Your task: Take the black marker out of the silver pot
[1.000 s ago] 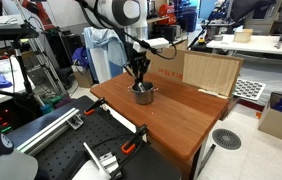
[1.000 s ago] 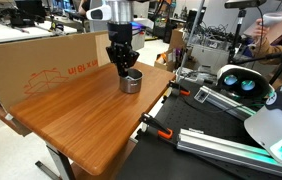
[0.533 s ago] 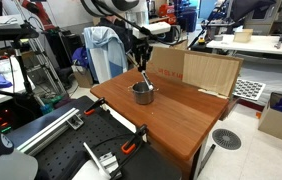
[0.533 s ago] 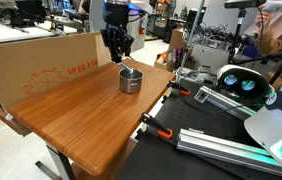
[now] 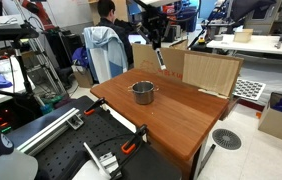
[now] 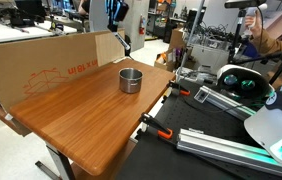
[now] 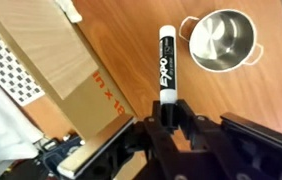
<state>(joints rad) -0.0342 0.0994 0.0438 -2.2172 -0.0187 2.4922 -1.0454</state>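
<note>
The silver pot (image 5: 143,93) stands on the wooden table (image 5: 181,115) and looks empty in the wrist view (image 7: 224,40); it also shows in an exterior view (image 6: 130,80). My gripper (image 5: 154,44) is high above the table, behind the pot, and is shut on the black marker (image 5: 160,57), which hangs tilted below the fingers. In the wrist view the gripper (image 7: 168,112) grips the marker (image 7: 166,62) by its dark end, and its whitish body points away. In an exterior view the gripper (image 6: 120,30) and the marker (image 6: 125,44) are above the pot.
A large cardboard box (image 5: 206,70) stands along the table's back edge and also shows in an exterior view (image 6: 41,60). A person (image 5: 106,10) is behind it. Clamps and metal rails (image 6: 221,140) lie beside the table.
The gripper has risen from inside the pot to well above it, with the marker in it. The pot has stayed in place.
</note>
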